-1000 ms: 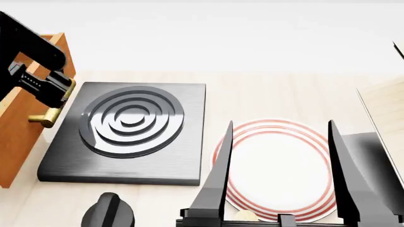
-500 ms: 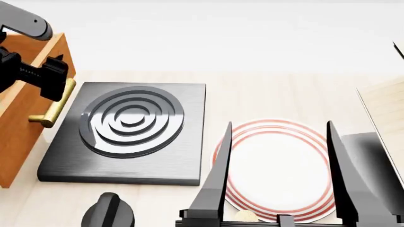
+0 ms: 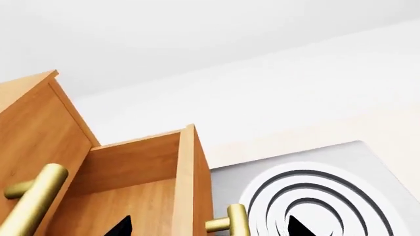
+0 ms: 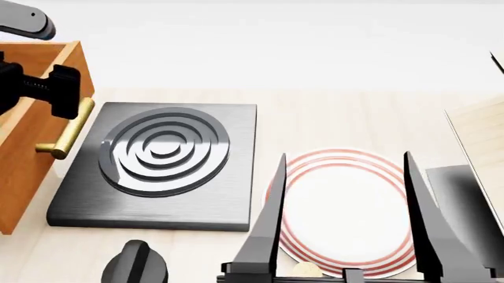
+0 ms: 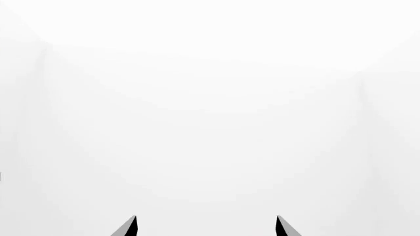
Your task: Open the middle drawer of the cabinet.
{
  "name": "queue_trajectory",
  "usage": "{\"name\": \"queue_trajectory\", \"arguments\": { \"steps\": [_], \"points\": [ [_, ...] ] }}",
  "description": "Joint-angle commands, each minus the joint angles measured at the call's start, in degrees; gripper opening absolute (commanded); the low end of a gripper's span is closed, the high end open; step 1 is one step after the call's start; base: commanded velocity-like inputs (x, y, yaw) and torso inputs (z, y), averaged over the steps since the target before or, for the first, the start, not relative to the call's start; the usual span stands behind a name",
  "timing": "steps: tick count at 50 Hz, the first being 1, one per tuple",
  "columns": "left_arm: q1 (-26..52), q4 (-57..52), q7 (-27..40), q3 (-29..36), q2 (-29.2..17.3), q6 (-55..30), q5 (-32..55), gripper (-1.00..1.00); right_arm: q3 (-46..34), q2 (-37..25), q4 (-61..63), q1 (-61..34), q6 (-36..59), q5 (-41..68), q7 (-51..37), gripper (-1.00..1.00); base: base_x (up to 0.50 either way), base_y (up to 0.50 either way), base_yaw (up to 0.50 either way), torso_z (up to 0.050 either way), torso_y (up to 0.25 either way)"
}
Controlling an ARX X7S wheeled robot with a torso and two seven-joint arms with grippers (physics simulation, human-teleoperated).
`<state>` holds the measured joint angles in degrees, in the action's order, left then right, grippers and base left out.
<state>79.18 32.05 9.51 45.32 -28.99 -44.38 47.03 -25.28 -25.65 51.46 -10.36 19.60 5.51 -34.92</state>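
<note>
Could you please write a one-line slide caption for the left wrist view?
Left wrist camera looks past the open left gripper at a pulled-out drawer with brass handle, beside the stove plate.

You are in a simulated kitchen: a dark square stove plate with spiral rings point(image 4: 163, 163), a red-rimmed white plate point(image 4: 344, 210), a pale wooden counter point(image 4: 331, 121).

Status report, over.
Left gripper open, above the brass handle, not gripping. Right gripper open, idle over the striped plate. Middle drawer pulled out of the cabinet. Nothing in the way.
</note>
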Motion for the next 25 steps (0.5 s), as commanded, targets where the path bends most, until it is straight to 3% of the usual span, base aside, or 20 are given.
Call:
{"name": "queue_trajectory", "arguments": {
  "steps": [1,25],
  "points": [
    [1.4,6.2,-1.1,-0.1,2.0,1.4,-1.0,1.00,-0.3,0.0,-0.2,-0.2,0.0,-0.1,-0.1,1.00,0.00,0.00,0.00,0.000,0.000],
    [3.2,19.2,-6.3,0.1,6.7,6.7,-2.8,1.00,-0.4,-0.2,-0.5,-0.2,-0.3,0.3,-0.1,1.00,0.00,0.00,0.00,0.000,0.000]
  ]
}}
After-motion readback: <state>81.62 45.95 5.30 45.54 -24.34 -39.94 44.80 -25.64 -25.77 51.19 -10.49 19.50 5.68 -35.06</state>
